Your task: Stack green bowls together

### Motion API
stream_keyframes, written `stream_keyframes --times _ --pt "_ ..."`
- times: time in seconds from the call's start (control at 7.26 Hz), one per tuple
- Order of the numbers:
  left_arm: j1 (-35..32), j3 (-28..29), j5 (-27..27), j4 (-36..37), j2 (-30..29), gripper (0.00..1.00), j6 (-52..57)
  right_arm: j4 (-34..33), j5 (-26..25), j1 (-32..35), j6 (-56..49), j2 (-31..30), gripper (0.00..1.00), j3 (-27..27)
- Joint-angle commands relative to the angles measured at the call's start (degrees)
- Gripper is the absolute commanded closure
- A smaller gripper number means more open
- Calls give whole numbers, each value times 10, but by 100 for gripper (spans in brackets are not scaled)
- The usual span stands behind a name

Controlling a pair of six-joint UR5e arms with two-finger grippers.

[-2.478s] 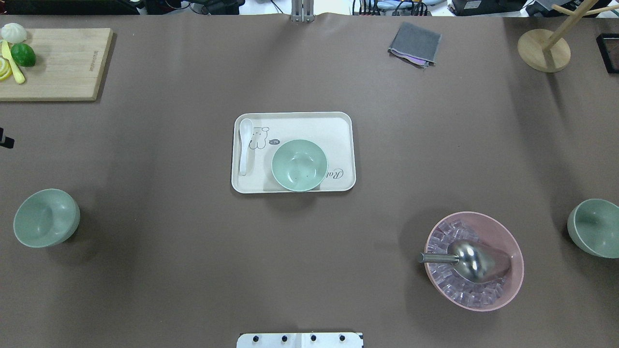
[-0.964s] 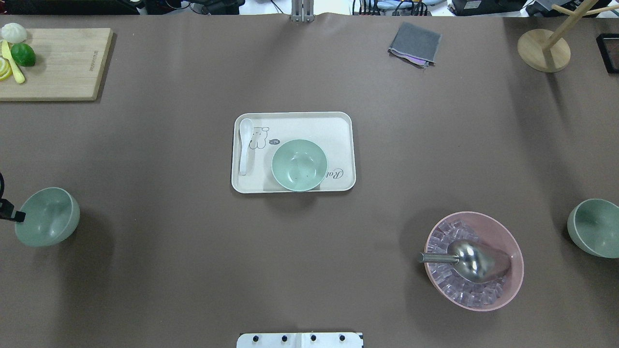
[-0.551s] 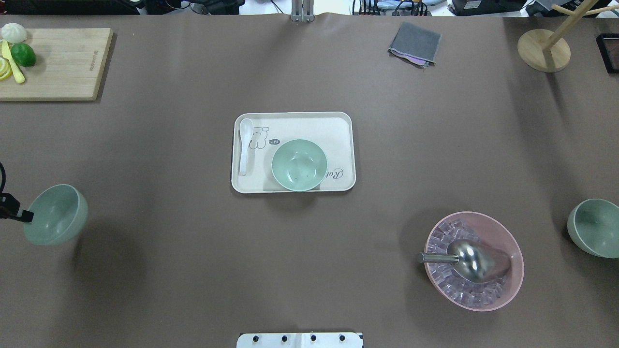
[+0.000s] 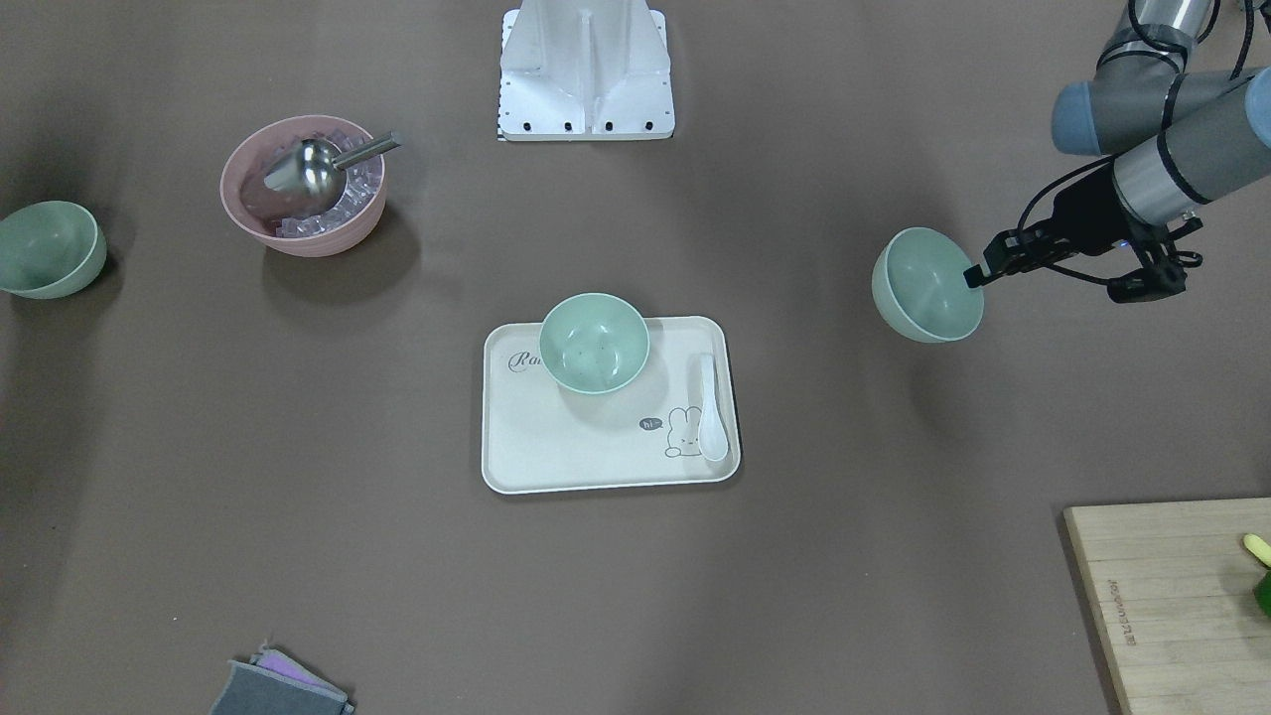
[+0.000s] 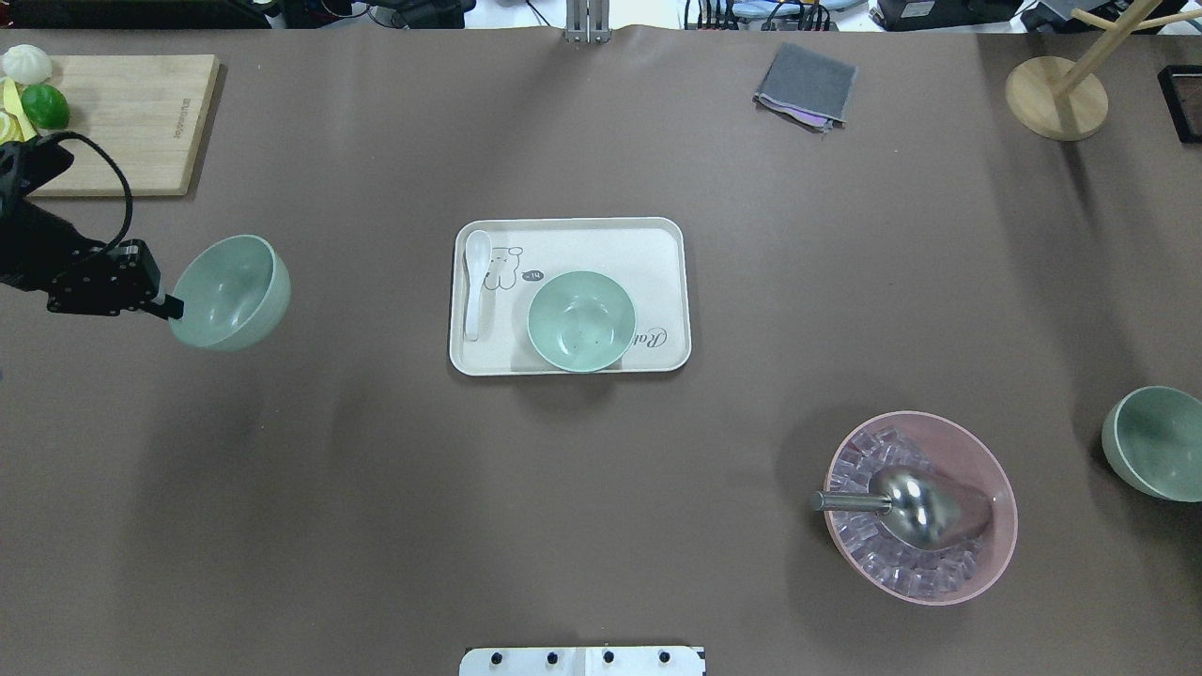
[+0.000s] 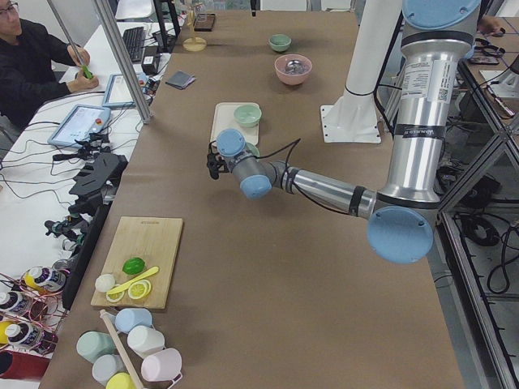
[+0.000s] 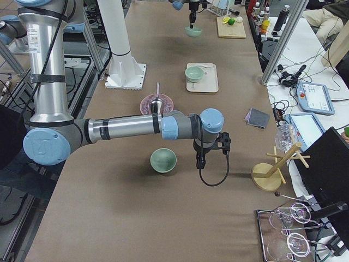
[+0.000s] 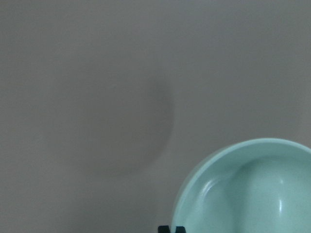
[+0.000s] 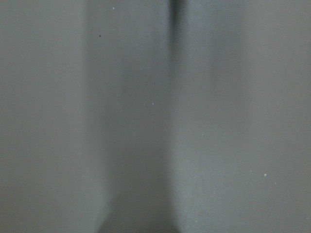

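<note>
Item: brown-covered table (image 5: pixel 376 516) — you are looking at it carrying several things directly on its surface.

- A cream tray (image 5: pixel 601 244) is lying at the centre.
- A pink bowl (image 5: pixel 986 469) is sitting toward the robot's near right.
- A green bowl (image 5: pixel 1150 441) is resting upright at the right edge, well apart from the tray.
- A wooden cutting board (image 5: pixel 131 122) is lying in the far left corner.
- A folded gray cloth (image 5: pixel 806 84) is lying near the far edge, right of centre.
- A round wooden stand base (image 5: pixel 1042 99) is standing in the far right corner.
- The white base plate (image 5: pixel 582 661) is sitting at the near edge, centred.
</note>
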Motion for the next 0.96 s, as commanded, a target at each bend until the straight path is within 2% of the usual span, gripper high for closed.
stream_keyframes --times 0.0,0.28,0.41,0.83 --pt "-4 -29 2 134 -88 100 -18 150 4 -19 4 -93 0 -4" --pt "1 -32 11 160 -129 100 -62 196 19 -37 4 -133 0 -5" --pt "8 -29 35 175 -150 100 -69 216 21 -60 5 -146 1 -6" --pt "36 -29 58 180 -170 100 -100 230 39 -102 10 -144 2 -38"
